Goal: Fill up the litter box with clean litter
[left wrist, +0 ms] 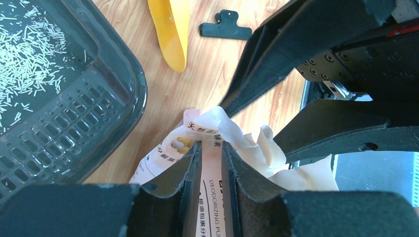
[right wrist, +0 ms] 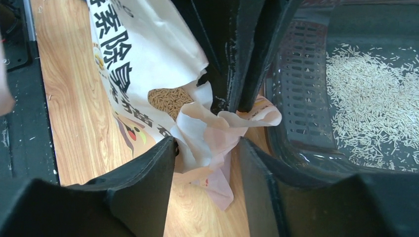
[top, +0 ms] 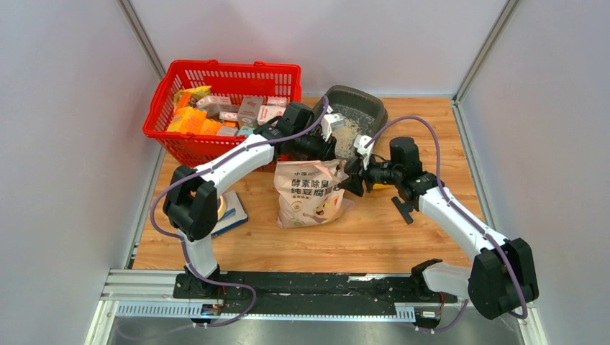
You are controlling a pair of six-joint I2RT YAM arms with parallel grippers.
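Observation:
The dark grey litter box [top: 363, 108] lies at the back of the table with a thin layer of pale litter [top: 350, 133] in it. It also shows in the left wrist view [left wrist: 74, 113] and the right wrist view [right wrist: 306, 74]. The pink-beige litter bag [top: 313, 194] stands just in front of it. My left gripper [left wrist: 211, 148] is shut on the bag's crumpled top edge [left wrist: 217, 123]. My right gripper [right wrist: 207, 163] is open, its fingers either side of the same edge [right wrist: 207, 133] without pinching it. Brown pellets [right wrist: 170, 101] show inside the bag's mouth.
A red mesh basket [top: 216, 72] with packets stands at the back left. A yellow scoop [left wrist: 170, 29] and a black clip [left wrist: 226, 30] lie on the wood right of the bag. A flat blue-edged item [top: 234, 212] lies by the left arm.

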